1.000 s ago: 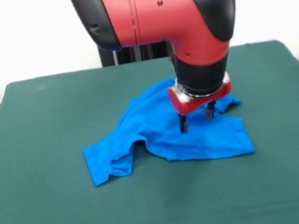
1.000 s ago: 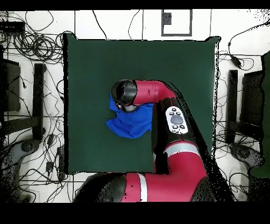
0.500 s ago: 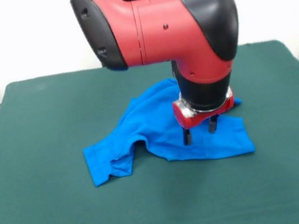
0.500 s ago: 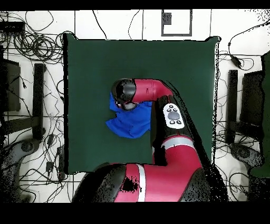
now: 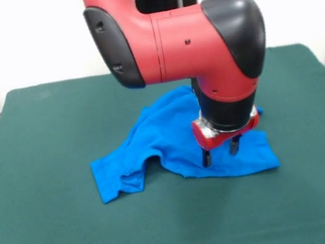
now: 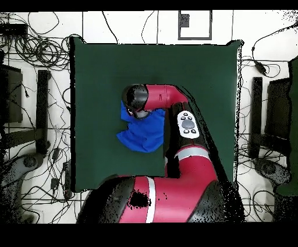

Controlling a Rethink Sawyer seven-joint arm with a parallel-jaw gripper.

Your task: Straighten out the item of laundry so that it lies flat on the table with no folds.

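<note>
Now the claw (image 5: 221,151) is pointing straight down with its two fingers spread apart, gripping nothing, tips touching the blue T-shirt (image 5: 166,143) right beneath it, which is lying rumpled and spreading away across the green bench (image 5: 57,238).

Tangled cables (image 6: 35,49) at ten o'clock, dark stands (image 6: 42,110) at nine and three o'clock (image 6: 256,116).

bright even light, soft shadows, perhaps slightly blurred
</note>
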